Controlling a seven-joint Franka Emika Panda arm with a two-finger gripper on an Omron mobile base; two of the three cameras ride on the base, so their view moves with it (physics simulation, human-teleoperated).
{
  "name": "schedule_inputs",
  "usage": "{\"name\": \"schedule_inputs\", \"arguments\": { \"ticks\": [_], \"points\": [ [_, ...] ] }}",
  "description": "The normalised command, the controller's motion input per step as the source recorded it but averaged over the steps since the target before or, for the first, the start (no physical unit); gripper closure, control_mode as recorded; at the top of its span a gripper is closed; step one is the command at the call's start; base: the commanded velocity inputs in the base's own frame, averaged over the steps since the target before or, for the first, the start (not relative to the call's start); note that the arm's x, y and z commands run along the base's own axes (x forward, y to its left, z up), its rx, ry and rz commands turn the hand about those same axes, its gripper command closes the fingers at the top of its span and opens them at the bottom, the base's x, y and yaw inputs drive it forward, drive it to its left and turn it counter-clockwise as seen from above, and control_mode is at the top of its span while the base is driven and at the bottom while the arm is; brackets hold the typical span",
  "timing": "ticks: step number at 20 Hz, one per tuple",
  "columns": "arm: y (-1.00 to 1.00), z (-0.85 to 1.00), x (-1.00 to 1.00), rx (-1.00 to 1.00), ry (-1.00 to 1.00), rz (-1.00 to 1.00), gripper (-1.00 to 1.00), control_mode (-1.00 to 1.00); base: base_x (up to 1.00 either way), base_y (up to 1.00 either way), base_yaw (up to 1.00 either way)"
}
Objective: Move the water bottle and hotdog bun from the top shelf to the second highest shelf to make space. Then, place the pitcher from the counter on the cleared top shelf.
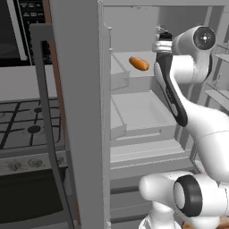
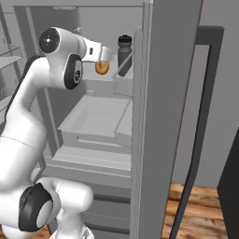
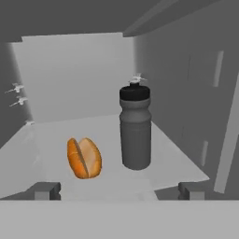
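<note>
**Pincer wide, two targets ahead**

Pincer [image 3: 119, 190] released and empty, fingertips [image 3: 45, 190] spread at the top shelf [image 3: 51, 135] edge; nearest, left of centre, the bun [image 3: 84, 158] lies end-on; just beyond, right of centre, the bottle [image 3: 135, 127] stands upright, apart from it.
</note>
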Motion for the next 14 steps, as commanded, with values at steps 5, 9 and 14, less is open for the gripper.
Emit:
{"name": "schedule_inputs", "arguments": {
  "ticks": [5, 9, 14],
  "points": [
    [-0.28, -0.06, 0.41, 0.0, 0.0, 0.0, -1.0, -1.0, 0.0, 0.0, 0.0],
    [-0.29, 0.0, 0.45, 0.0, 0.02, -0.02, -1.0, -1.0, 0.0, 0.0, 0.0],
    [-0.08, 0.0, 0.49, 0.0, 0.09, -0.05, -1.0, -1.0, 0.0, 0.0, 0.0]
  ]
}}
